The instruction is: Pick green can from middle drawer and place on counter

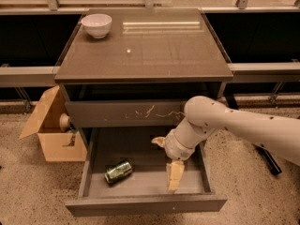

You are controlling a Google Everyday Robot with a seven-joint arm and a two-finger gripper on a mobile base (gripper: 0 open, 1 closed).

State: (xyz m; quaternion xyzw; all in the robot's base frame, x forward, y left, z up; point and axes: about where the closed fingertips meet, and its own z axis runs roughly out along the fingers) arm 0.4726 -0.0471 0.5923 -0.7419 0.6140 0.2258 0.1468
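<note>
The green can (pixel 118 171) lies on its side on the floor of the open middle drawer (pixel 145 204), at its front left. My gripper (pixel 165 159) hangs over the drawer's right half, to the right of the can and apart from it. It is open and empty, with one pale finger (pixel 174 175) pointing down and the other pointing left. The counter (pixel 145 50) is the glossy top slab above.
A white bowl (pixel 97 25) stands on the counter's back left corner. The shut drawer front with white scratches (pixel 126 114) is right above the open drawer. An open cardboard box (pixel 51 130) sits on the floor to the left. A black stand leg (pixel 267 158) is at the right.
</note>
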